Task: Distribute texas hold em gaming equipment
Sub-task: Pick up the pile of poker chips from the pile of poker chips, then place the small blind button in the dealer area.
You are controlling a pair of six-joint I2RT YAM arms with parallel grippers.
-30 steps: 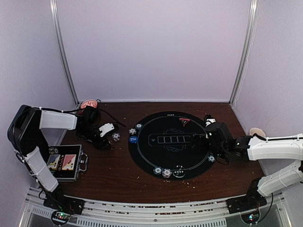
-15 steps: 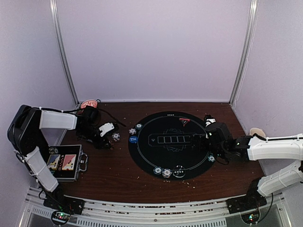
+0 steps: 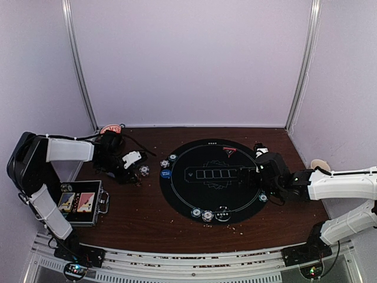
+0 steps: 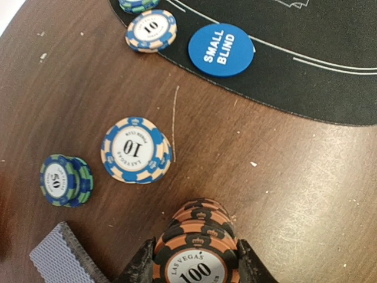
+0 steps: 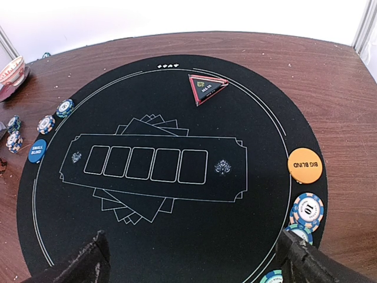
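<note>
My left gripper (image 4: 194,262) is shut on a stack of orange-and-black "100" chips (image 4: 197,236), on the wood left of the mat; it also shows in the top view (image 3: 128,168). Near it lie a blue-and-peach "10" chip (image 4: 136,149), a green-blue "50" stack (image 4: 65,180) and a grey-blue card deck (image 4: 62,259). The blue small-blind button (image 4: 221,49) sits on the mat's left edge. My right gripper (image 5: 194,265) is open and empty over the mat's right part. The orange big-blind button (image 5: 304,165), several chips (image 5: 307,210) and the red triangle marker (image 5: 206,88) lie on the mat.
The round black mat (image 3: 212,194) has more chips at its near edge (image 3: 207,215) and left edge (image 5: 46,124). An open silver case with two card packs (image 3: 79,203) stands at the front left. A red bowl (image 3: 110,129) sits at the back left.
My left gripper has closed on the chip stack. The right arm has not moved.
</note>
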